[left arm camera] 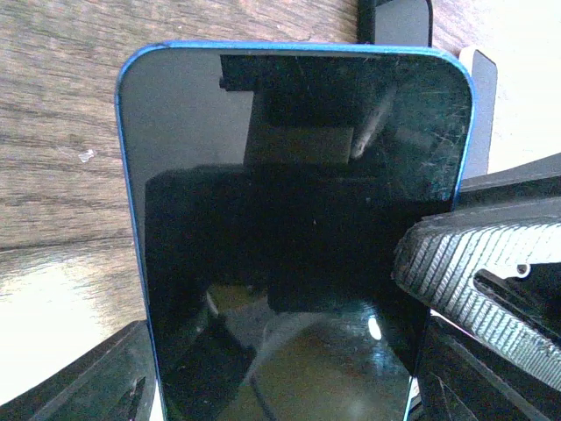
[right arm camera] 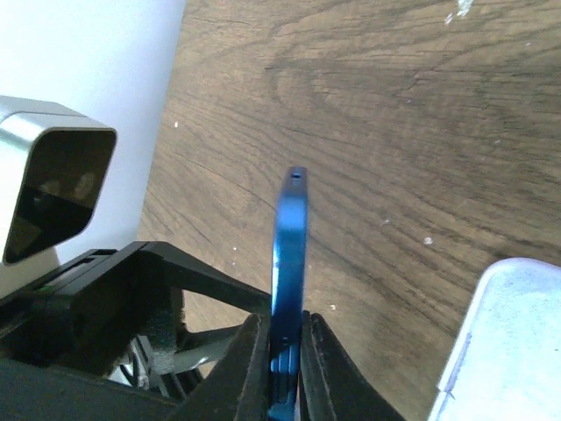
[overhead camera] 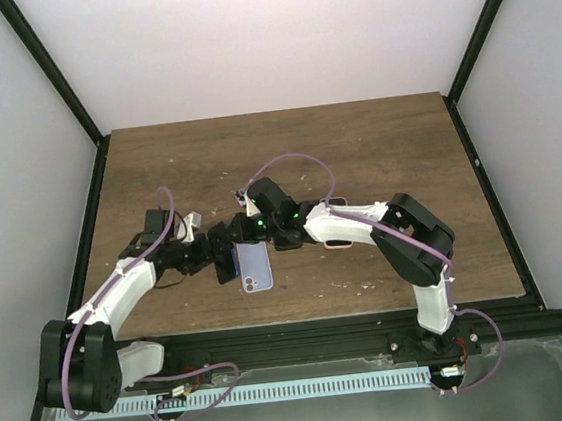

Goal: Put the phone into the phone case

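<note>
The phone [overhead camera: 255,269] is hanging off the tabletop [overhead camera: 354,142] at the middle of the workspace, where both arms are meeting. The overhead view is showing its dark screen.

The phone case [overhead camera: 339,245] is lying flat to the right of the phone, and the right tool is crossing over its upper end only, so most of its pale back is showing there. Both tools are crowding the phone in the overhead view, the left tool [overhead camera: 228,259] at its left side and the right tool [overhead camera: 254,241] above it, and neither grip can be read from that camera.

The right wrist camera is looking along the phone [right arm camera: 291,237] edge-on, a thin blue strip. The right tool [right arm camera: 287,329] is pinching it firmly on its two flat faces. A corner of the case [right arm camera: 504,342] is lying at the lower right, cut off by the frame, apart from the phone. A grey housing [right arm camera: 57,184] on the left arm is sitting at the far left.

The left wrist camera is facing the dark screen [left arm camera: 289,219], which is filling most of the frame. A ribbed finger [left arm camera: 473,272] of the right tool [left arm camera: 280,333] is reaching over its right edge, with a black part at the lower left. I cannot tell whether the left tool is pressing on the phone. The dark and white shapes at the upper right are hard to make out.
</note>
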